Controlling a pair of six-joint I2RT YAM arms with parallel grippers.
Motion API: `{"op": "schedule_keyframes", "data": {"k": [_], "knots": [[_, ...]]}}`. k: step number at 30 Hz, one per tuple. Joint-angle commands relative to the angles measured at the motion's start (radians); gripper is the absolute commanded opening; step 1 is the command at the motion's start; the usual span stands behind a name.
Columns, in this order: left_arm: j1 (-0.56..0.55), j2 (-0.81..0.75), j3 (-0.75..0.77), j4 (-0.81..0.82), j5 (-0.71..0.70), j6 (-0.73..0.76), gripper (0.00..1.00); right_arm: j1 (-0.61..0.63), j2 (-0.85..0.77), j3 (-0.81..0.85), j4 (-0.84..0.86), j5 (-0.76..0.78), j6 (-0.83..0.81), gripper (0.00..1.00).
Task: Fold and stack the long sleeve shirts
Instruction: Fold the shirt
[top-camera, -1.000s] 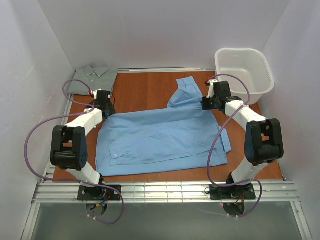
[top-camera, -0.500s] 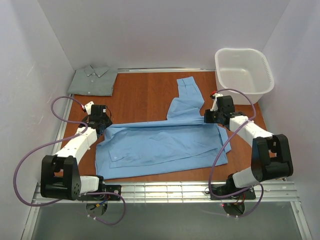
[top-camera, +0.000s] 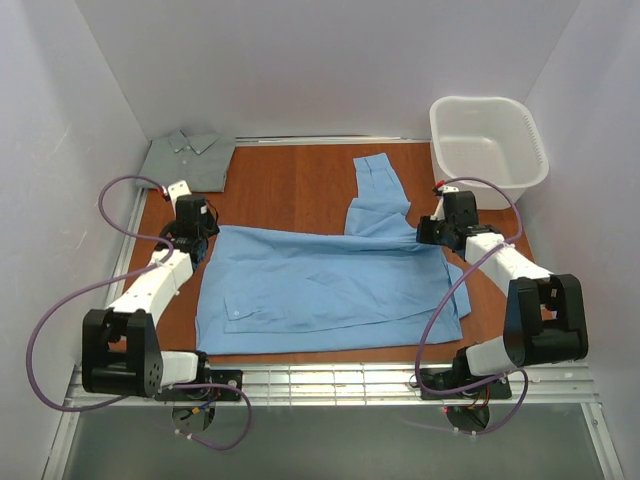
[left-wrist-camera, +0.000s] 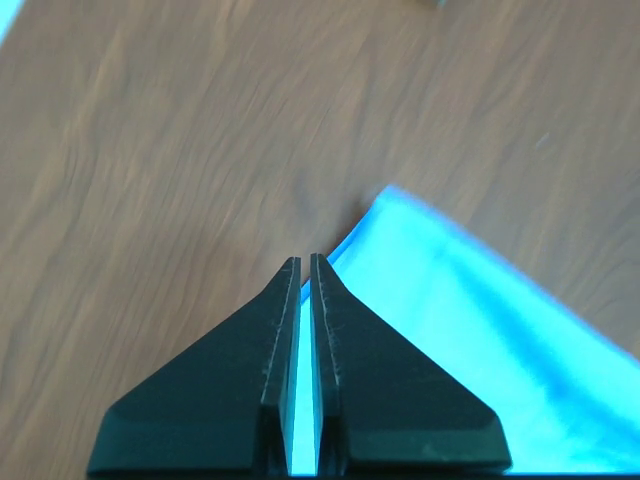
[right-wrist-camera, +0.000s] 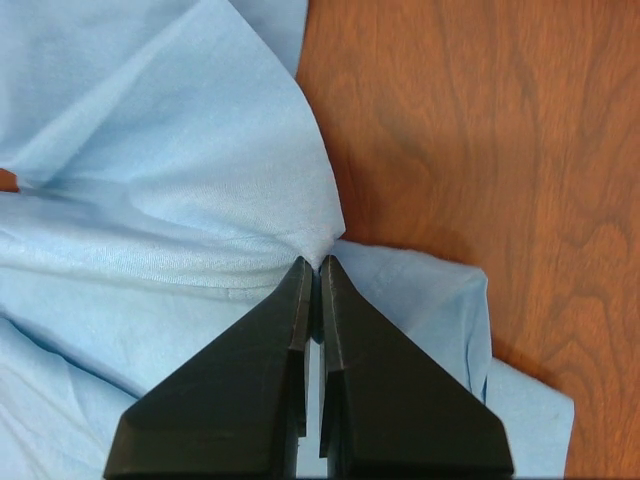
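Two shirts, a sky-blue shirt (top-camera: 320, 285) and a grey-green shirt (top-camera: 185, 160), one white basket (top-camera: 437, 125), two arms (top-camera: 150, 285) (top-camera: 500, 258)

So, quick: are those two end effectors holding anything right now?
Left end effector: closed, holding nothing, near a corner of the blue shirt.
Right end effector: closed, pinching the same shirt.

spread shirt (top-camera: 320, 290): table (top-camera: 290, 185) centre | folded shirt (top-camera: 188, 160): far-left corner | basket (top-camera: 480, 160): far-right corner

Top cam looks down over the whole table (top-camera: 290, 185); wrist cams sit close on the same blue shirt (top-camera: 320, 285).
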Motion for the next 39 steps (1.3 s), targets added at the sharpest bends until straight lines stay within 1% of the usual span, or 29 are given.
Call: {"op": "schedule_keyframes", "data": {"k": [1, 3, 5, 6, 7, 8, 9, 10, 13, 15, 16, 17, 18, 19, 20, 21, 22, 25, 26, 29, 33, 34, 39], "knots": [[0.003, 0.08, 0.099, 0.145, 0.016, 0.093, 0.05, -0.002, 0.02, 0.072, 0.035, -0.015, -0.011, 0.01], [0.003, 0.128, 0.153, 0.128, 0.026, 0.075, 0.06, -0.002, 0.044, 0.095, 0.035, -0.018, -0.022, 0.01], [0.003, 0.175, 0.17, 0.121, 0.062, 0.052, 0.12, -0.002, 0.058, 0.106, 0.035, -0.026, -0.039, 0.01], [0.003, 0.212, 0.184, 0.119, 0.068, 0.05, 0.29, -0.002, 0.07, 0.11, 0.037, -0.027, -0.042, 0.01], [0.003, 0.231, 0.195, 0.111, 0.068, 0.041, 0.41, -0.002, 0.075, 0.11, 0.035, -0.029, -0.046, 0.01], [0.005, 0.249, 0.207, 0.084, 0.063, 0.024, 0.49, -0.002, 0.087, 0.112, 0.037, -0.03, -0.048, 0.01], [0.005, 0.273, 0.225, 0.073, 0.06, 0.016, 0.6, -0.001, 0.092, 0.109, 0.035, -0.035, -0.049, 0.01], [0.009, 0.315, 0.233, 0.062, 0.062, 0.012, 0.62, -0.001, 0.095, 0.106, 0.037, -0.038, -0.054, 0.01], [0.02, 0.382, 0.291, -0.008, 0.071, -0.045, 0.64, -0.001, 0.093, 0.089, 0.038, -0.038, -0.06, 0.01], [0.02, 0.442, 0.333, -0.089, 0.076, -0.091, 0.64, 0.001, 0.089, 0.081, 0.037, -0.027, -0.065, 0.01], [0.02, 0.464, 0.375, -0.119, 0.07, -0.16, 0.64, 0.002, 0.087, 0.072, 0.037, -0.024, -0.068, 0.01], [0.02, 0.494, 0.399, -0.187, 0.065, -0.192, 0.64, 0.004, 0.086, 0.067, 0.037, -0.021, -0.069, 0.01], [0.02, 0.513, 0.423, -0.221, 0.062, -0.229, 0.64, 0.007, 0.081, 0.064, 0.037, -0.009, -0.072, 0.01], [0.02, 0.525, 0.451, -0.252, 0.048, -0.296, 0.64, 0.01, 0.078, 0.06, 0.037, -0.003, -0.075, 0.01], [0.02, 0.547, 0.496, -0.318, 0.042, -0.335, 0.64, 0.016, 0.076, 0.054, 0.037, 0.006, -0.077, 0.01], [0.02, 0.554, 0.521, -0.341, 0.045, -0.361, 0.64, 0.021, 0.075, 0.049, 0.038, 0.029, -0.082, 0.01], [0.02, 0.561, 0.556, -0.364, 0.048, -0.419, 0.64, 0.029, 0.075, 0.047, 0.037, 0.04, -0.083, 0.01], [0.02, 0.591, 0.603, -0.447, 0.06, -0.49, 0.64, 0.032, 0.079, 0.038, 0.04, 0.06, -0.086, 0.01], [0.02, 0.599, 0.633, -0.491, 0.063, -0.527, 0.64, 0.033, 0.079, 0.035, 0.04, 0.084, -0.086, 0.01], [0.019, 0.639, 0.702, -0.617, 0.06, -0.608, 0.64, 0.038, 0.078, 0.032, 0.047, 0.095, -0.086, 0.01], [0.019, 0.65, 0.716, -0.645, 0.103, -0.648, 0.63, 0.044, 0.078, 0.031, 0.051, 0.098, -0.086, 0.01], [0.019, 0.672, 0.725, -0.665, 0.111, -0.656, 0.63, 0.048, 0.076, 0.031, 0.052, 0.098, -0.086, 0.01], [0.019, 0.755, 0.819, -0.719, 0.132, -0.682, 0.63, 0.059, 0.072, 0.021, 0.06, 0.098, -0.089, 0.01]]}}
